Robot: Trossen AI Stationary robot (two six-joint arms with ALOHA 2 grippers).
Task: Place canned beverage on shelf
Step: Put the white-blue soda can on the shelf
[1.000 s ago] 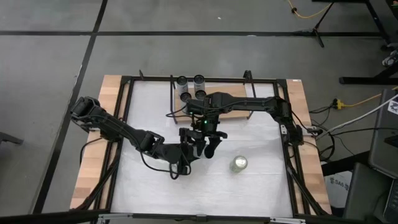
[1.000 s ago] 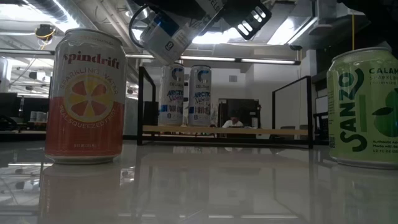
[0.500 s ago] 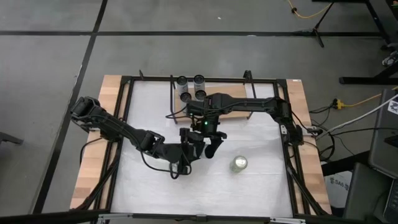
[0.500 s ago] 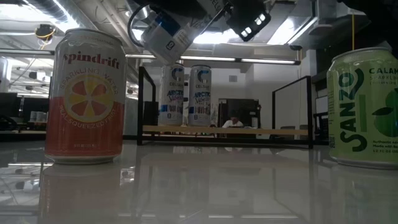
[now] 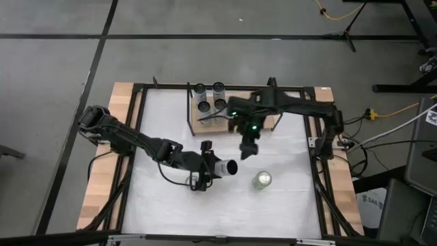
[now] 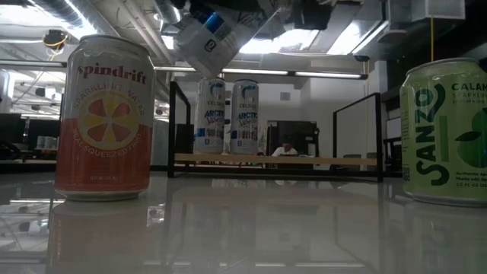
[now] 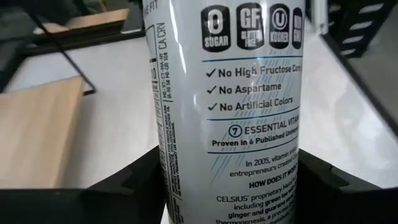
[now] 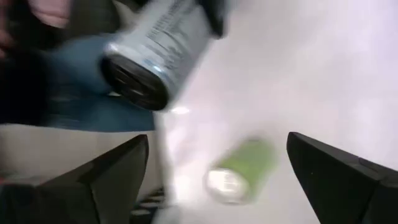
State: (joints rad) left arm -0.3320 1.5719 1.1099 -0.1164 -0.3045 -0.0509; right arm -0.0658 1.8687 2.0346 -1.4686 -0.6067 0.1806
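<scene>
Left hand (image 5: 213,166): pinching a white Celsius can (image 5: 225,167) near the middle of the counter (image 5: 164,116), fingers pressed against the can's sides; the can lies tilted over, its dark end pointing toward the counter's right edge.
Held can, look: white and pale grey with black print, "0 Sugar", "No Aspartame", "No Artificial Colors"; in the low view it hangs raised above the counter, slanted.
Green can (image 5: 263,180): stands upright on the counter just beside the held can, toward the right edge; lettered "Sanzo".
Orange can (image 6: 104,118): upright under the left hand, lettered "Spindrift".
Right hand (image 5: 247,148): fingers spread wide, holding nothing, above the counter between the held can and the shelf (image 5: 263,124).
Shelf: light-wood board with black wire uprights at the counter's far edge.
Shelved cans (image 5: 208,97): four stand upright at the shelf's left end.
</scene>
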